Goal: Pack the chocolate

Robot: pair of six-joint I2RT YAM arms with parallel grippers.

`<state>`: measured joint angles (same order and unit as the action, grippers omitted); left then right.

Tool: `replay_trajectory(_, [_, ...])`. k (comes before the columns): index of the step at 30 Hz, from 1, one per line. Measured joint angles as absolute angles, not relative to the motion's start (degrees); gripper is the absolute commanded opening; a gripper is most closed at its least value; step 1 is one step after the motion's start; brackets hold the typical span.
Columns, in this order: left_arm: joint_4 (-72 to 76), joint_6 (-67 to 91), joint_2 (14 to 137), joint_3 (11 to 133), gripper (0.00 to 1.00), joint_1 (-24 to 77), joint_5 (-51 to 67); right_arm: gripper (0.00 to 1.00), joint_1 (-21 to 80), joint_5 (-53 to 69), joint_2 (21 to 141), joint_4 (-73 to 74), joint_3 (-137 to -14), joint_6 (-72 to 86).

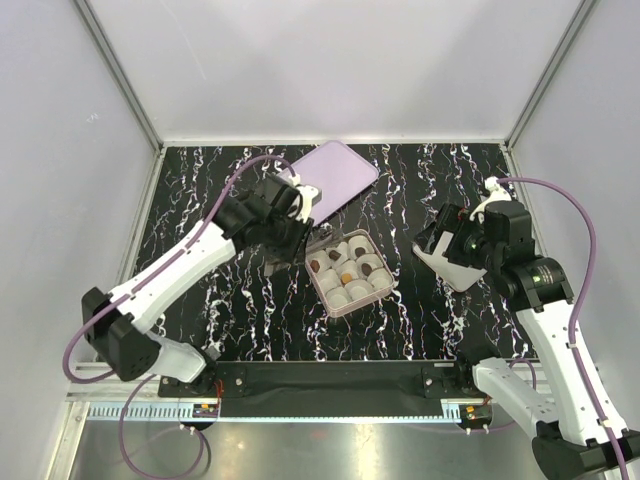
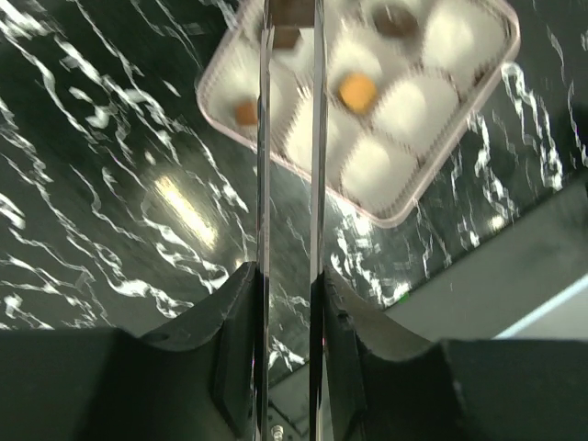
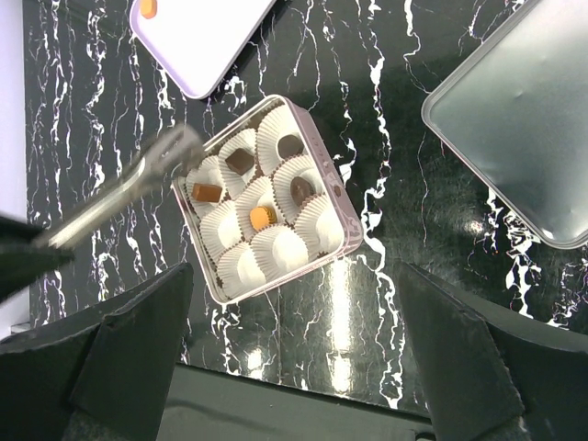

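Observation:
A pink square box [image 1: 383,290] with several white paper cups sits mid-table. Chocolate pieces lie in some cups: an orange one [image 3: 262,217], a lighter brown one [image 3: 207,193] and dark ones [image 3: 240,162]. My left gripper [image 1: 292,222] is shut on long metal tweezers [image 2: 263,184], also seen in the right wrist view [image 3: 119,193]. Their tips reach over the box's far-left corner, above a dark piece [image 2: 287,37]. I cannot tell whether a piece is pinched. My right gripper [image 3: 294,276] is wide open and empty, hovering right of the box.
The lilac tray [image 1: 330,175] lies behind the box, near the left gripper. A silver tray [image 3: 524,119] lies right of the box, under my right arm. Grey walls enclose the black marbled table [image 1: 230,300].

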<state>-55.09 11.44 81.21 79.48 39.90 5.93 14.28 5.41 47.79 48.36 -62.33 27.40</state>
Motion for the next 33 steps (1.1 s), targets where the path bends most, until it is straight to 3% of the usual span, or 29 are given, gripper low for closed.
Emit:
replay_trajectory(21, [-58.63,8.54,76.2,71.31,0.31,41.06,10.35,1.0,14.28,5.43,47.79,49.45,-62.08,27.44])
replay_trajectory(33, [-59.05,8.4,76.23,70.63,0.43,41.43,10.5,1.0,14.28,5.43,48.01,49.39,-62.08,27.44])
